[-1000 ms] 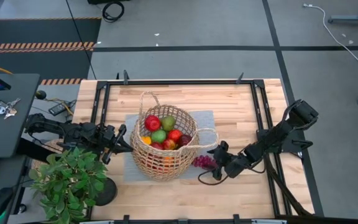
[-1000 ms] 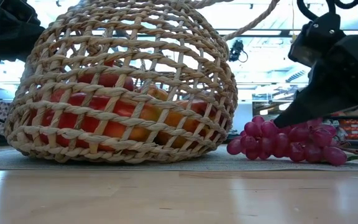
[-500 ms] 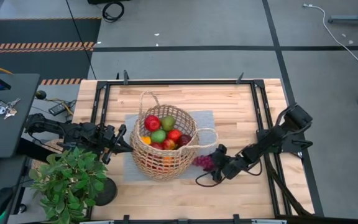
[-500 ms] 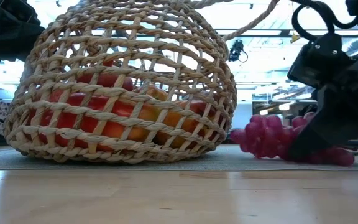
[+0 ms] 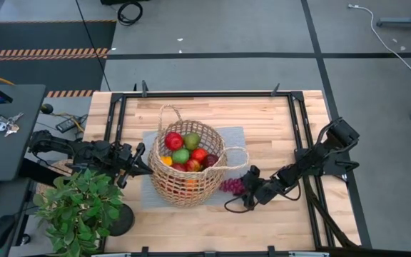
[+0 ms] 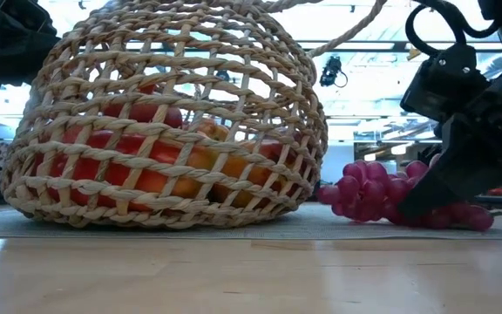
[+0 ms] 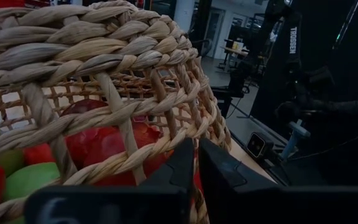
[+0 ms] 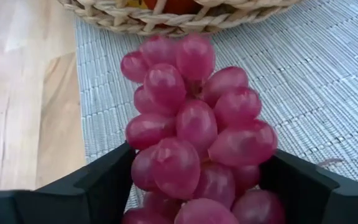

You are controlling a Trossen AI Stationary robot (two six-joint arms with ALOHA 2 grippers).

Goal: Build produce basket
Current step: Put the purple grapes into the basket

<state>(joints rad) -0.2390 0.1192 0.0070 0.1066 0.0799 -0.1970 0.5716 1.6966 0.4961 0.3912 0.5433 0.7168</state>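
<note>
My right hand straddles the purple grape bunch lying on the grey woven mat beside the round tan wicker basket, fingers around it, not yet clenched. I'd close gently, low on the cluster, then lift clear of the rim.

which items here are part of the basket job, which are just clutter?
Job:
- basket, on the grey mat, left gripper at its rim
- fruit inside it
- purple grapes on the mat, between the right gripper's fingers

Clutter:
- potted plant
- keys on the side desk
</note>
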